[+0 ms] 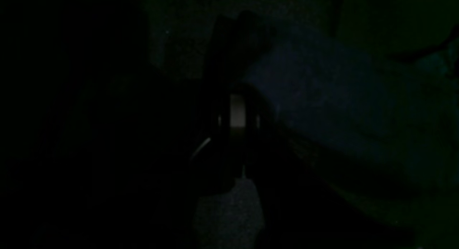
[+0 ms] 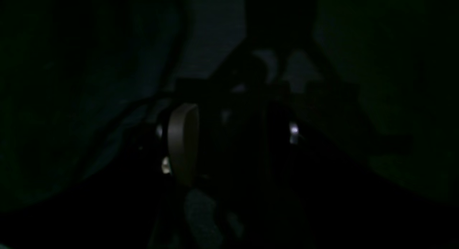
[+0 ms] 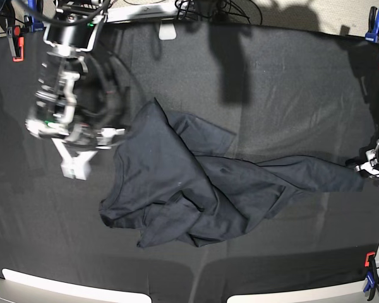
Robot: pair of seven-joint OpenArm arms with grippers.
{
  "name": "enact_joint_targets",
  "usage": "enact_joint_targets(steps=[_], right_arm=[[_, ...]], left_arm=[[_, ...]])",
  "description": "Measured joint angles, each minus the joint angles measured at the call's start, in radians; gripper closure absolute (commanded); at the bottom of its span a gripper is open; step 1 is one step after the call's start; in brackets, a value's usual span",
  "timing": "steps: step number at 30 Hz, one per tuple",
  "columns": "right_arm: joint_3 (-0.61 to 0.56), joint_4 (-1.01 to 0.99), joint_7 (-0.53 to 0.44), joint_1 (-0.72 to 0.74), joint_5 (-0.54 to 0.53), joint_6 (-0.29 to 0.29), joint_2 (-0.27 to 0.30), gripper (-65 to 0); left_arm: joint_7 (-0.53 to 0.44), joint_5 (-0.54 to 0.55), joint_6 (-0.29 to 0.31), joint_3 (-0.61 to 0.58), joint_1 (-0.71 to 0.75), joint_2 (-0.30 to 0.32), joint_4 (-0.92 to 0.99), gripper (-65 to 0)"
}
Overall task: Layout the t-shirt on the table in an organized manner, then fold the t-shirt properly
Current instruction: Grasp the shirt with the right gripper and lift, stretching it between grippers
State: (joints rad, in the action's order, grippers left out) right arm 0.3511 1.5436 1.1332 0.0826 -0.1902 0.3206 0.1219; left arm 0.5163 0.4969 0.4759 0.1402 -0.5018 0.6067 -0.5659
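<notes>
Cloth: one t-shirt [image 3: 196, 189] lies crumpled mid-surface [image 3: 284, 95], no readable print. Wide bare room lies above it. The left claw [image 3: 366, 167], at the surface's edge, is pinched together on the shirt's stretched corner. The right claw [image 3: 76, 165] hangs spread apart, holding nothing. Three clamps [image 3: 16, 43] show at the edges.

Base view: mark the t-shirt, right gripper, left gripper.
t-shirt [image 3: 196, 189]: base view, crumpled middle of the fabric.
right gripper [image 3: 76, 165]: base view, pale fingertips, apart from the shirt.
left gripper [image 3: 368, 169]: base view, tip at the shirt's stretched end.
</notes>
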Motion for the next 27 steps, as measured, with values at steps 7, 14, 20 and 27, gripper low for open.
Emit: enact_joint_targets(steps=[7,14,20,27], right_arm=[[0.015,0.000,0.002,-0.002,-0.133,0.038,-0.038,-30.2],[0.017,-0.023,-0.010,-0.001,-0.079,0.038,-0.126,-30.1],[0.017,-0.023,-0.010,0.000,-0.090,0.038,-0.175,-27.8],[0.017,-0.026,-0.014,-0.002,-0.086,0.047,-0.192,0.0]], left_arm=[[0.006,0.019,0.030,0.000,0.000,0.000,0.000,0.0],[0.008,0.023,0.030,0.000,0.000,0.000,0.000,0.0],[0.007,0.023,0.031,0.000,0.000,0.000,0.000,0.0],[0.007,0.023,0.031,0.000,0.000,0.000,0.000,0.0]])
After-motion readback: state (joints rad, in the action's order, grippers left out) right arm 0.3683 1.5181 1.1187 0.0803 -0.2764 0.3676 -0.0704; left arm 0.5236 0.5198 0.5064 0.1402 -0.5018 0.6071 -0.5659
